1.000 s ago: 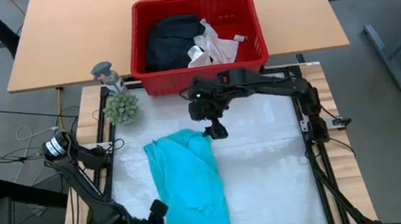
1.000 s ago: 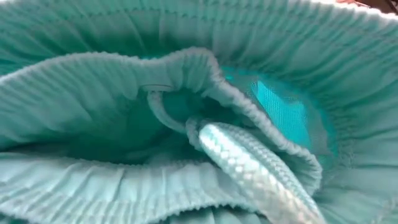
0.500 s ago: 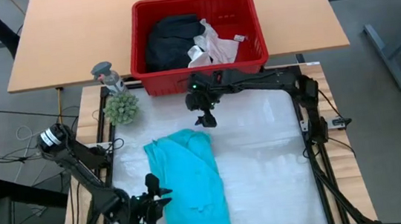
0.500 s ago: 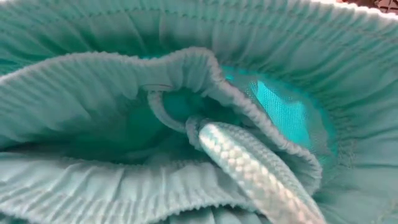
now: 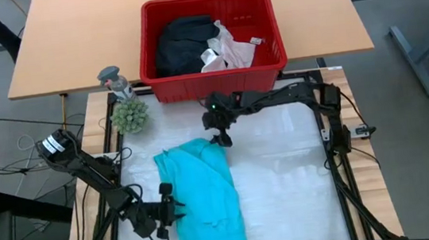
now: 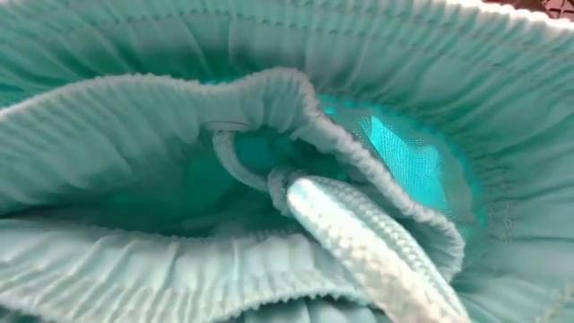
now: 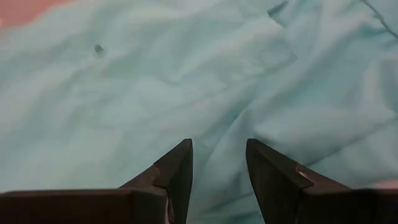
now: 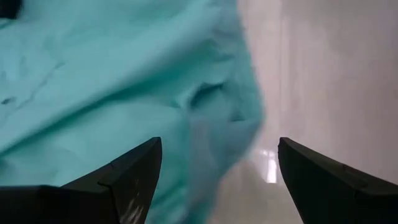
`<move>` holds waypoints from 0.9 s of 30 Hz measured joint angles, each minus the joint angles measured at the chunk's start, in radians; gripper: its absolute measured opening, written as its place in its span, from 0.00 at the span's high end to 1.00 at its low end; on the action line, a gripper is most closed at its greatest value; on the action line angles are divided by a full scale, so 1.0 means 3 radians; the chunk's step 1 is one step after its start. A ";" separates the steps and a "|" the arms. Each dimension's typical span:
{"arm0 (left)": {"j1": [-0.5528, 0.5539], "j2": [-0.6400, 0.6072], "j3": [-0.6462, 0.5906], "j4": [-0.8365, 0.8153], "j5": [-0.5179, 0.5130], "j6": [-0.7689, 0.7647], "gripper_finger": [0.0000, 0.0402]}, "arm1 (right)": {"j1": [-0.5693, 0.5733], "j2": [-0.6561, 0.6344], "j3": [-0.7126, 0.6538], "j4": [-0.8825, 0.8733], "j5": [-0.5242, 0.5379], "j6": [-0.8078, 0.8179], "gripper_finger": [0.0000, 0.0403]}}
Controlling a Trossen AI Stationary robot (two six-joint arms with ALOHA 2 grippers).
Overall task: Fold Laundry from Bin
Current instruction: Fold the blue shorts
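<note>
One teal garment point(image 5: 203, 197) lies spread on the white surface point(image 5: 285, 184), its long axis running from the bin side toward the near edge. My left claw point(image 5: 166, 207) sits just beside its left long edge, about midway along; the wrist view shows the jaws partly open with a gap between them and cloth beyond, nothing pinched that I can see. My right claw point(image 5: 222, 140) hovers at the garment's far right corner, jaws spread wide and empty, with the teal edge on one side and bare surface on the other.

The rest of the laundry waits in the red bin point(image 5: 214, 76) beyond the surface: a black garment point(image 5: 183, 45) and a white lacy top point(image 5: 227, 48).

I judge the fold turns on this: each claw is nearest its own side, left at the long edge, right at the far corner, so the cloth lies between them. The low view shows only the ribbed waistband and drawcord point(image 6: 359, 242) up close.
</note>
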 joint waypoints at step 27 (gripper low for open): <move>-0.0006 0.0003 0.0001 -0.0002 0.0143 -0.0113 0.65 | 0.0053 0.0001 -0.0253 0.0441 0.0371 -0.0015 0.95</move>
